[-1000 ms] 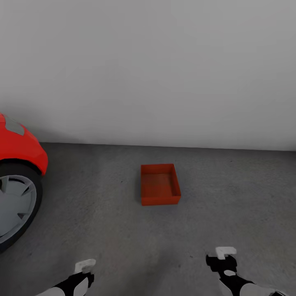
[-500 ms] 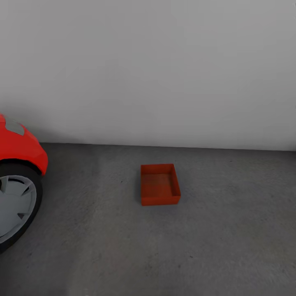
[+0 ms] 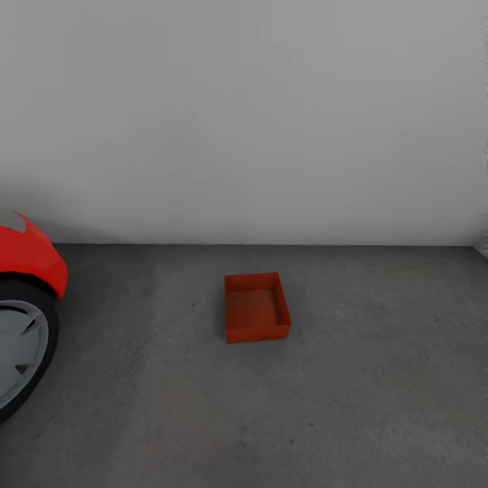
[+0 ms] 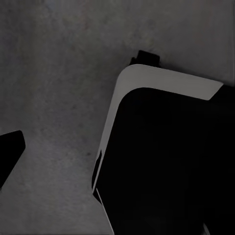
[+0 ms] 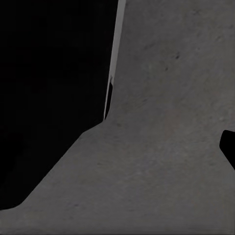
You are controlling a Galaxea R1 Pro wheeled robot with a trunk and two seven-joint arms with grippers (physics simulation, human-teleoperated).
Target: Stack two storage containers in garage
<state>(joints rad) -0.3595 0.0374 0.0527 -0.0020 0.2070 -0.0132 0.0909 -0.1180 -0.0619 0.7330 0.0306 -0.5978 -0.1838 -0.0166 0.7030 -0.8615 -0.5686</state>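
In the head view, one orange-red storage container (image 3: 256,307) sits open-topped and upright on the dark grey concrete floor (image 3: 379,379) of the garage, a little below and just right of the middle of the frame. Nothing lies inside it as far as the view shows, and its long sides run roughly away from the camera, turned slightly. It stands apart from the pale grey wall (image 3: 257,115) that fills the upper half of the frame, with a strip of bare concrete between them. At the left edge, the front of the red car (image 3: 27,254) curves over a dark tyre with a grey wheel (image 3: 17,349), well apart from the container. In the left wrist view, mottled concrete takes up the upper left of the frame, while a large black body with a pale grey rim (image 4: 161,83) covers the lower right; a small dark tip juts in at the left edge. In the right wrist view, a black mass with a thin pale edge occupies the upper left, and grey concrete spreads across the rest, with a dark tip at the right edge. Whether either hand is spread or pressed together cannot be told from these views.
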